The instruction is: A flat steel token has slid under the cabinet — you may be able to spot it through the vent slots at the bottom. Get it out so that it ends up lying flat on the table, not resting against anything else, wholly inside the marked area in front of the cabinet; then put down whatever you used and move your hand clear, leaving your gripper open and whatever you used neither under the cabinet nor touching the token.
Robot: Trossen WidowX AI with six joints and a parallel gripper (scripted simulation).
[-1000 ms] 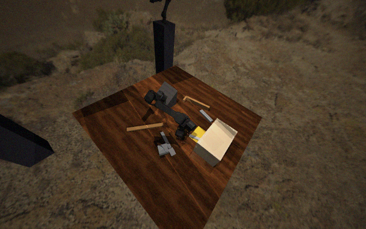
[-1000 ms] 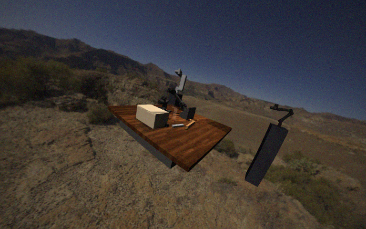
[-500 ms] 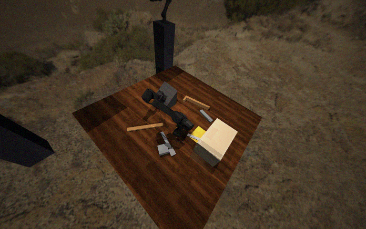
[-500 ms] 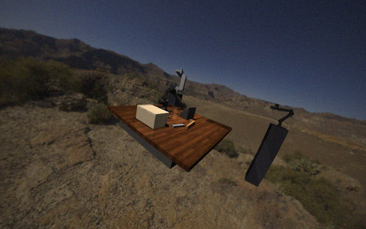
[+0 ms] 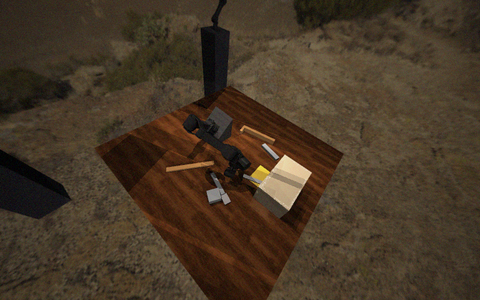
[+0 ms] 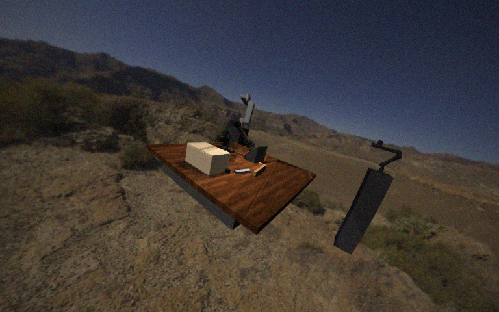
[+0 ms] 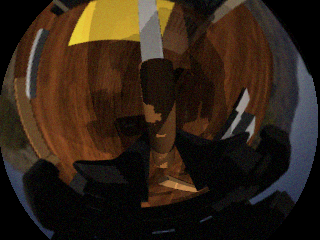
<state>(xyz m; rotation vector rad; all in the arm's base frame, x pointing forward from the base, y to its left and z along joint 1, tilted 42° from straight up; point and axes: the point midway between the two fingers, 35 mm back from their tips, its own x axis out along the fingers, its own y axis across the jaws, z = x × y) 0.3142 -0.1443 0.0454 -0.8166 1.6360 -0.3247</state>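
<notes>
The beige cabinet stands on the right side of the wooden table. The yellow marked area lies just left of it. My gripper is low over the table at the near edge of the yellow area. It is shut on a thin grey bar. The steel token is not visible in any view.
A grey rake-like tool lies left of the gripper. A wooden stick lies further left. Another wooden stick and a short grey bar lie behind the cabinet. The arm's grey base is at the back.
</notes>
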